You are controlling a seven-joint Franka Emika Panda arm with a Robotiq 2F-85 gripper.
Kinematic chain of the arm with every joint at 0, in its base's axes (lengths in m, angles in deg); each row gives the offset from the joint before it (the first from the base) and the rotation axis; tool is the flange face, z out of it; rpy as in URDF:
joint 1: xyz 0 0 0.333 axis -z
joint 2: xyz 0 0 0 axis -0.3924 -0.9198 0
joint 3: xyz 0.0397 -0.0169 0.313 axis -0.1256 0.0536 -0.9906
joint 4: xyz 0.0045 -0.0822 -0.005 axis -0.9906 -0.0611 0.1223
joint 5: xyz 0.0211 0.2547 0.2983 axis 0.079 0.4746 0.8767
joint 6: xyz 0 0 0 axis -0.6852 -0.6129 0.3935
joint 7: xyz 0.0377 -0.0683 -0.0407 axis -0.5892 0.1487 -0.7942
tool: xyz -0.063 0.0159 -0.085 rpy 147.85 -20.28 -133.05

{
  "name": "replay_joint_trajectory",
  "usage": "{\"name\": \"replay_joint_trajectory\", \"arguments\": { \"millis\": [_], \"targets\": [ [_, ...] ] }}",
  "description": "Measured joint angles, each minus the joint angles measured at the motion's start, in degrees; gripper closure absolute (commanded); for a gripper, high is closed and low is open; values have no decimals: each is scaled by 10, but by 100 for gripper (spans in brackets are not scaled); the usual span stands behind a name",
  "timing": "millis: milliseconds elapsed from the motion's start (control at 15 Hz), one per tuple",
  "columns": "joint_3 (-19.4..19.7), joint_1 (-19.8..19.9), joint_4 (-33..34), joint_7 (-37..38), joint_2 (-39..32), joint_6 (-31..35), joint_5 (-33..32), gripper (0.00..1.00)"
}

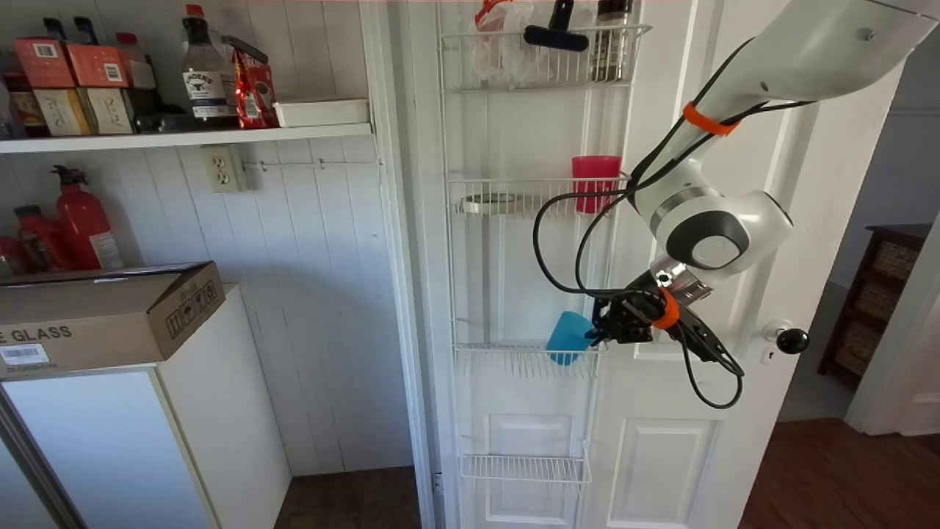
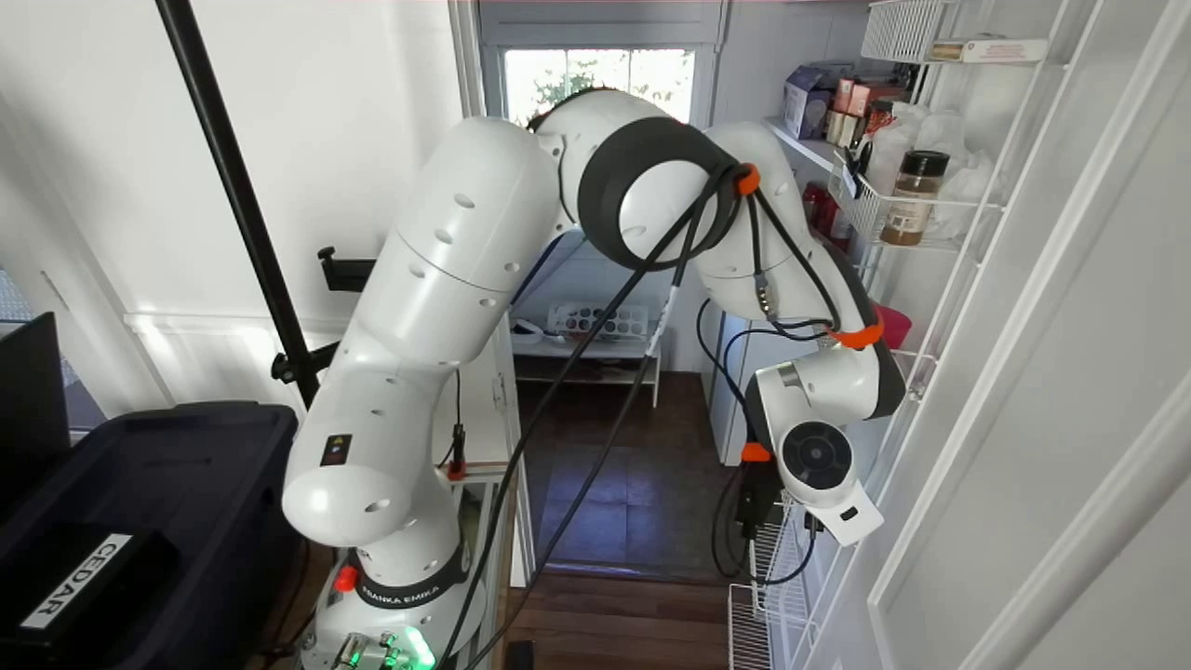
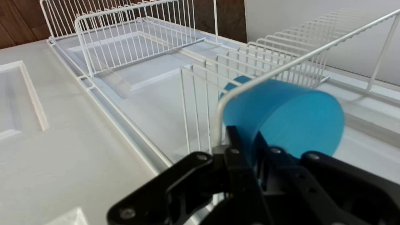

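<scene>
"So, where did we find the blue cup (image 3: 290,115)?"

"Tilted at a wire shelf (image 1: 525,348), its far end partly hidden behind a white rail (image 3: 337,43), with the end effector (image 3: 246,134) clamped on its wall."

"Did we make out both fingers (image 3: 232,137)?"

"Only in the wrist view, dark and blurred; whether the cup touched the wires, we couldn't tell."

"And elsewhere?"

"In an exterior view, the arm (image 2: 837,381) blocked our cup while a pink cup (image 2: 895,328) peeked past; a tape roll (image 1: 490,209) on the pink cup's shelf showed only in an exterior view."
</scene>
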Motion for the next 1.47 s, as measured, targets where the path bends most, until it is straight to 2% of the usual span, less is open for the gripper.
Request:
{"name": "replay_joint_trajectory", "arguments": {
  "millis": [467,800,1133,1467],
  "targets": [
    [0,5,6,-8,1,-10,9,99],
    [0,30,-5,-47,20,-59,42,99],
    [2,50,-62,-72,63,-80,37,99],
    [9,54,-155,-75,154,-74,5,99]
  ]
}}
